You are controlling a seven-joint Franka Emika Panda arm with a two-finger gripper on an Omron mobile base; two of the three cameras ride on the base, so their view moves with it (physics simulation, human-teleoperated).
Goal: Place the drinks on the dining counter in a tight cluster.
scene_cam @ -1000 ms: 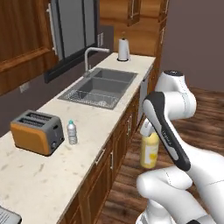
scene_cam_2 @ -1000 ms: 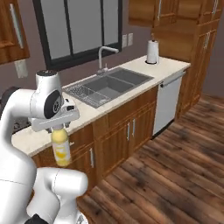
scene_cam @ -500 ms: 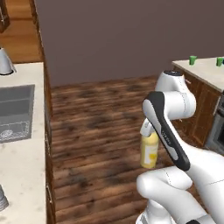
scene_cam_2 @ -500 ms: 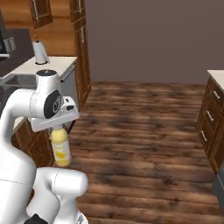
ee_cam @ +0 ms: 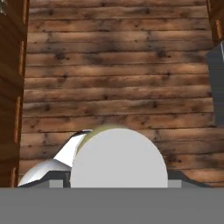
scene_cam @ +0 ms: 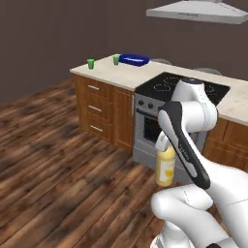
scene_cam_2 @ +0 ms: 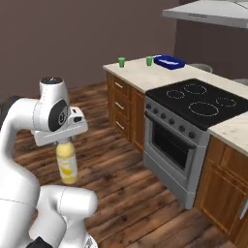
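A yellow juice bottle with a white cap hangs upright over the wooden floor, and my gripper is shut on its neck. From the right base view the bottle dangles under the gripper, close to my own body. In the hand view its white cap sits right below the camera. The dining counter, beige speckled stone over wooden drawers, stands ahead with a black cooktop set in. The bottle is well short of it. The other drinks are out of view.
Two green cups and a blue dish sit at the counter's far end. A steel oven front lies under the cooktop, a range hood above it. Open wooden floor stretches to the left.
The whole picture has swung round as the base turned: the sink counter is gone and the island with the cooktop has come into sight. The bottle stays in the gripper.
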